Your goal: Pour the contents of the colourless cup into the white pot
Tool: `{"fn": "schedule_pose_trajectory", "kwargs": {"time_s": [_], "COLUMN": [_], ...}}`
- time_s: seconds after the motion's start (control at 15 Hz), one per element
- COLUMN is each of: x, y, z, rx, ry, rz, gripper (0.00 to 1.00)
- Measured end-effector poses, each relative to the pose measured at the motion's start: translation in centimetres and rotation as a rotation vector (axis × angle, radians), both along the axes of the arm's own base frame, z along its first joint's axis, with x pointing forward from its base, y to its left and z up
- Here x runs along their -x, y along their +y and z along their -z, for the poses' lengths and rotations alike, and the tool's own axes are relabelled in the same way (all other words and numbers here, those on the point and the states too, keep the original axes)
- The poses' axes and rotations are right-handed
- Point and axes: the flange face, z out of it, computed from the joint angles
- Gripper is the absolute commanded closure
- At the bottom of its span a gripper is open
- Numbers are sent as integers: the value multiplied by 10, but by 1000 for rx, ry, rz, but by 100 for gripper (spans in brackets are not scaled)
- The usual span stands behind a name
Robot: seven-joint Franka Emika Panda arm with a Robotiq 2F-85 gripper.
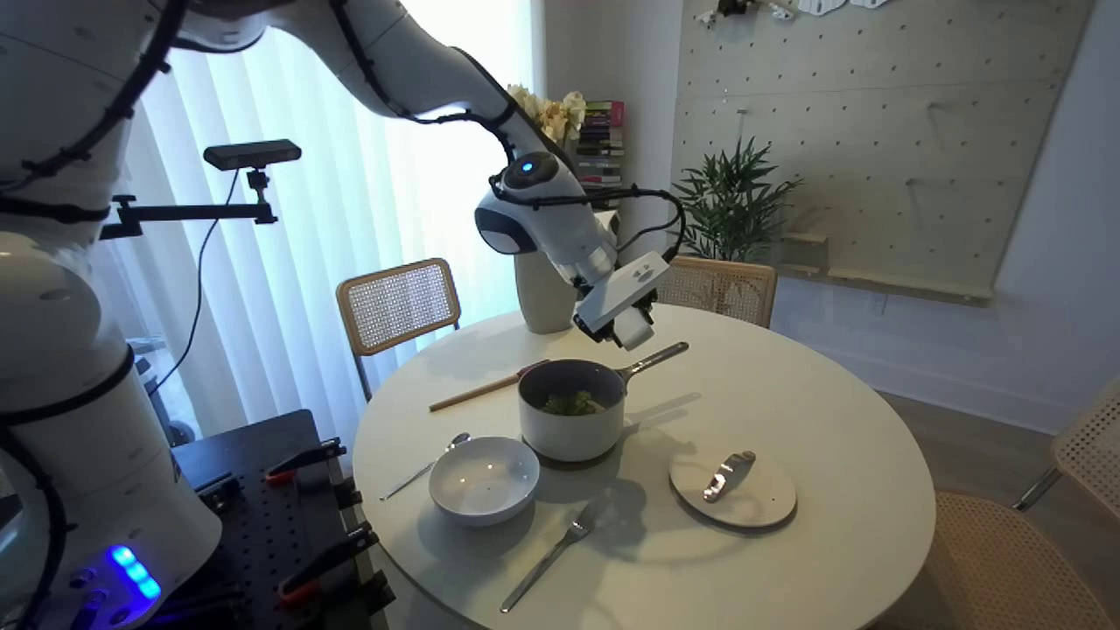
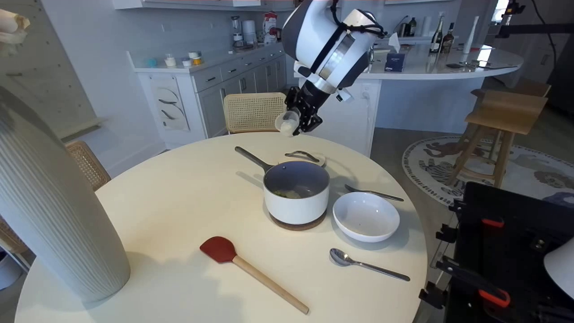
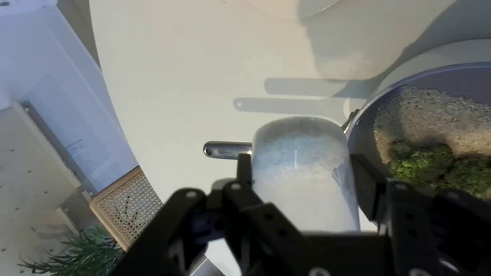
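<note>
Already lifted, the colourless cup (image 2: 286,122) (pale contents (image 3: 297,199) apparently inside) sits clamped in my gripper (image 3: 303,172), partly closed around its sides, near the white pot (image 2: 296,210); the pour, I judge, is yet to come.

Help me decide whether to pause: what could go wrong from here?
The colourless cup looks tilted beside the white pot, not over it, so its white contents might land on the table. The handle lies behind the cup in the wrist view; swung low, the gripper might knock it.
</note>
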Motion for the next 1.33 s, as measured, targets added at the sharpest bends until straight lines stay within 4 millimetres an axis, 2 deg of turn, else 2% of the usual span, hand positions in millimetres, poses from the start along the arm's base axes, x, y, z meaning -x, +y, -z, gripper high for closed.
{"fn": "schedule_pose_trajectory", "kwargs": {"time_s": [0.27,0.53,1.33], "x": [-6,-6,0], "y": [24,38,35], "z": [-3,9,32], "rx": [65,122,275], "ry": [-14,-2,1], "rz": [-46,-83,-171], "gripper": [61,61,61]}}
